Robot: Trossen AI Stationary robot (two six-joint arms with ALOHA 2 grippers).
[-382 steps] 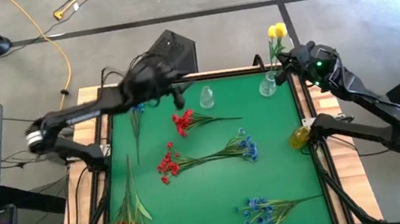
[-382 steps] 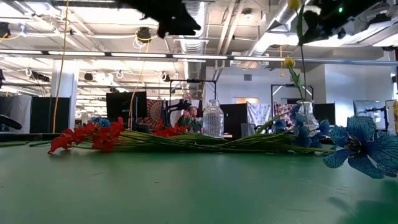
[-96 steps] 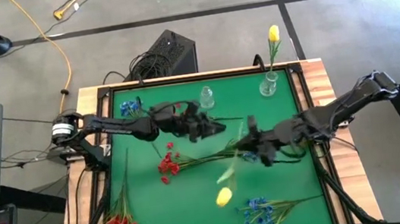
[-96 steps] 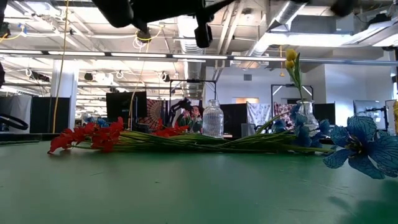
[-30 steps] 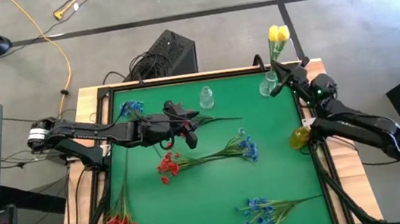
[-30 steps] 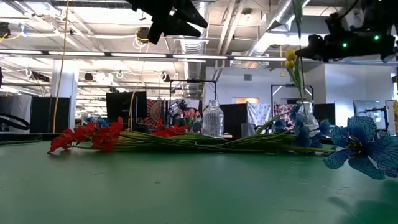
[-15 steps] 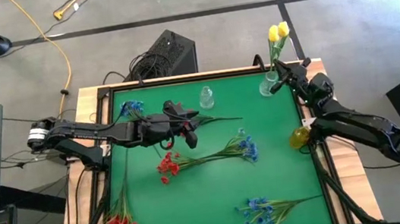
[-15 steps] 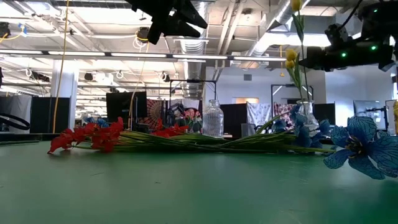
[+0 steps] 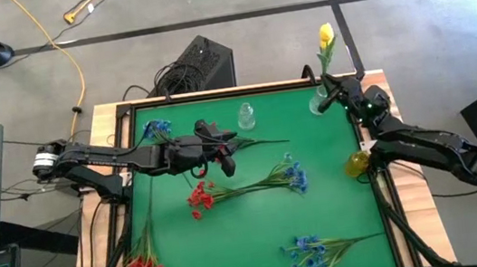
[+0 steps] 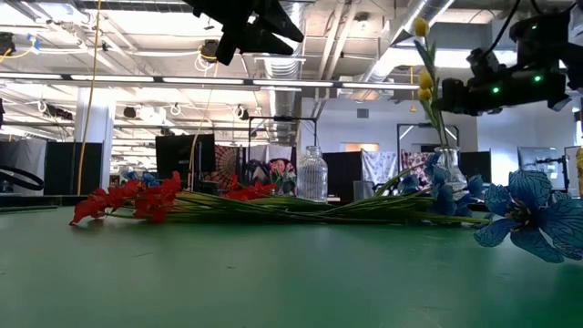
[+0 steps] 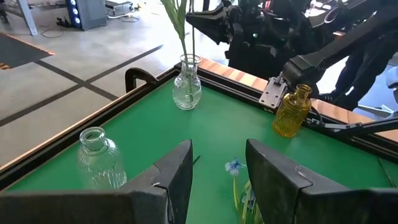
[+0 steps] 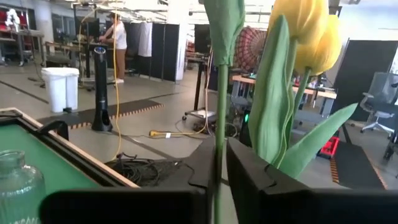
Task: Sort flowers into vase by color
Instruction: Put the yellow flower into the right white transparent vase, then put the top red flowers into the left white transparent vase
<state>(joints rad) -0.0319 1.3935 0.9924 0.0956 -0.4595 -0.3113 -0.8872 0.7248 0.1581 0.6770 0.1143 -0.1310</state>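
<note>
Green felt table, clear ribbed vase

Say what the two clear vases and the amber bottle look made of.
Ribbed vase and narrow-necked vase holding stems: likely clear glass, since the mat shows through and the rims glint. Amber bottle: translucent, glossy, probably tinted glass, though plastic cannot be ruled out.
</note>
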